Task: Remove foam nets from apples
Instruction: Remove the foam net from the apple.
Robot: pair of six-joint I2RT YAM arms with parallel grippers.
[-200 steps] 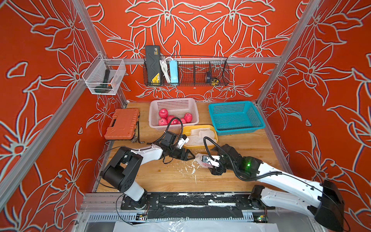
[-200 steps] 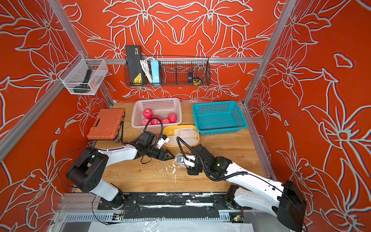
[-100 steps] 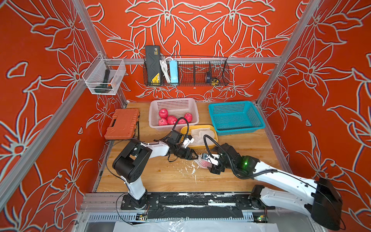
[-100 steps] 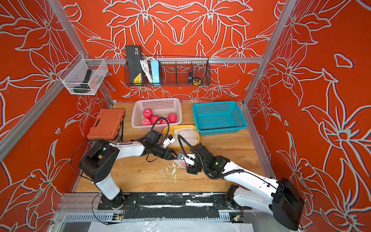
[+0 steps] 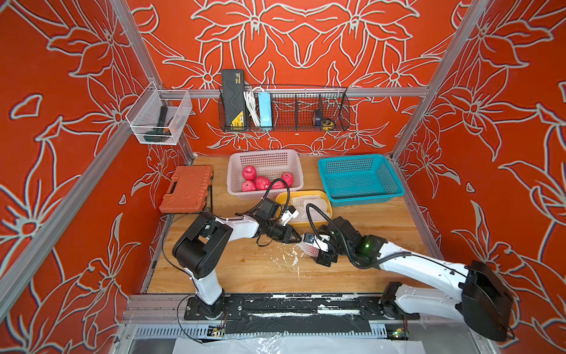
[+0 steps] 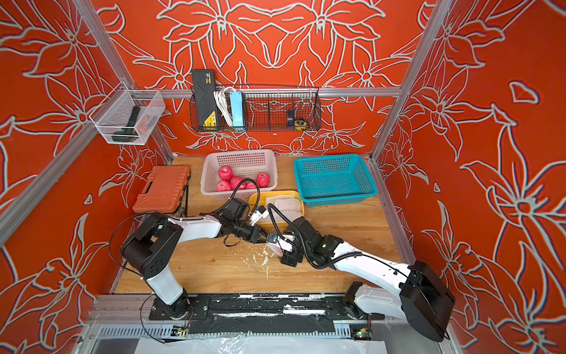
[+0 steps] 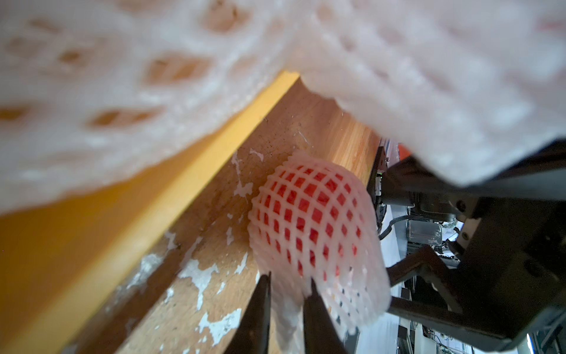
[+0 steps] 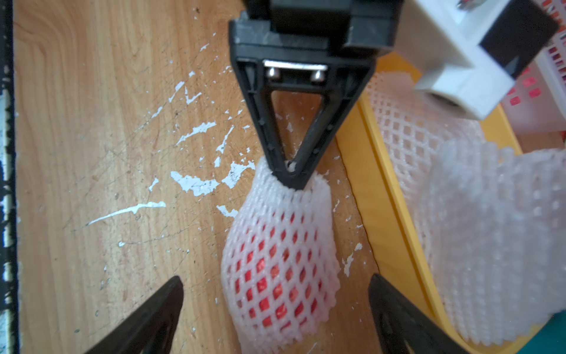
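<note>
Low, converging: left arm (image 5: 239, 226), right arm (image 5: 413, 263); left fingers (image 8: 271, 144) pinched together, right fingers (image 8: 156, 318) spread wide

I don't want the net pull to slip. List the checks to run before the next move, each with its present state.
1. Left gripper shut on the loose end of the white foam mesh net: ok.
2. Pinch holds foam only, clear of the pinkish-red apple inside: ok.
3. Right gripper clamped on the netted apple: not ok; jaws open, one either side, apart from it.
4. Yellow plastic tray close by for the net: ok.
5. Foam gripped firmly enough to pull: cannot tell.
</note>
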